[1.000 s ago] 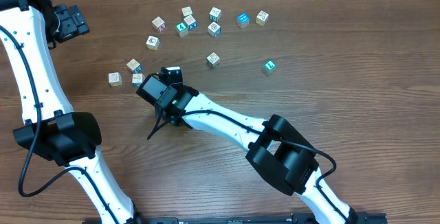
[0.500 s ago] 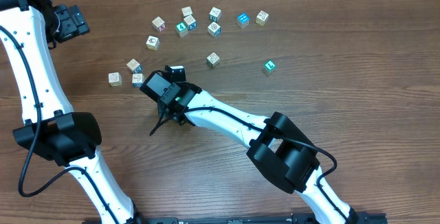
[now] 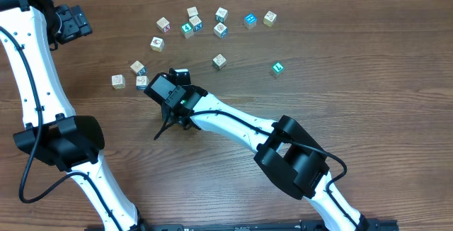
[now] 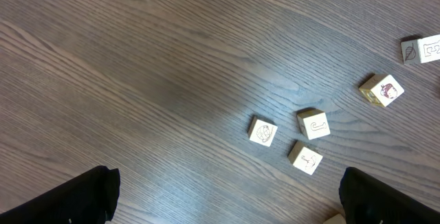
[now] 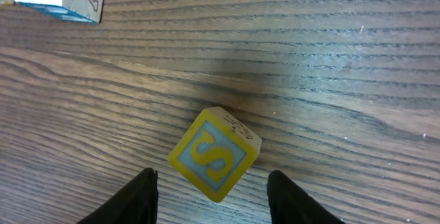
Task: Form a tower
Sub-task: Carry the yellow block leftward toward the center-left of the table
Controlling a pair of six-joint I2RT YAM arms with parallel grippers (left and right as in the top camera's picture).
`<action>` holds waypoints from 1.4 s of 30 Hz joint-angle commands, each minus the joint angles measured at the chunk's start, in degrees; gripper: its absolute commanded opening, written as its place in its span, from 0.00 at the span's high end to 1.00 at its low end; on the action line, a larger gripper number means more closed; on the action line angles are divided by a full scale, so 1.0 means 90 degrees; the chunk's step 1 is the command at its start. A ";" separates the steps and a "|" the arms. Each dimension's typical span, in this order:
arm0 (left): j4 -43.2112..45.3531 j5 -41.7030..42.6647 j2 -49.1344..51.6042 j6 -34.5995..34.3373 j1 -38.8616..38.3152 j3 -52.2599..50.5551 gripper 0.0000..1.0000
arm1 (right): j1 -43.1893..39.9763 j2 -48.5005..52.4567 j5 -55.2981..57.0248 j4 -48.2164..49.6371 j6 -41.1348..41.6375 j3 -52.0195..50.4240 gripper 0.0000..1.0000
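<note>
Tower [image 3: 138, 68]: 9 o'clock of right hand [image 3: 177, 75].
Right hand: part-open around loose S cube [image 5: 214, 154].
Left hand [image 4: 230, 196]: wide open, empty.
Risk: skewed cube slips if pinched by its corners.

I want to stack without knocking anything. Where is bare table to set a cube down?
Bare: the brown wooden table right of the green-faced wooden cube. Crowded: the far strip of pale wooden cubes, and beside the right gripper.

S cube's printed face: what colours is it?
S cube: yellow letter on pale blue, yellow border; best in right wrist view.
</note>
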 commanded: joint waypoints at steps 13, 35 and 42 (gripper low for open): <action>0.0010 -0.0058 -0.0036 -0.0061 -0.0015 0.0083 0.00 | 0.0002 0.0046 0.0306 0.0168 0.0537 -0.0066 0.49; 0.0010 -0.0058 -0.0036 -0.0061 -0.0015 0.0083 0.00 | -0.0019 0.0289 0.0287 0.0277 0.0809 -0.0066 0.65; 0.0010 -0.0058 -0.0034 -0.0061 -0.0012 0.0083 0.00 | -0.0027 0.0316 0.0306 0.0328 -0.0100 -0.0051 0.65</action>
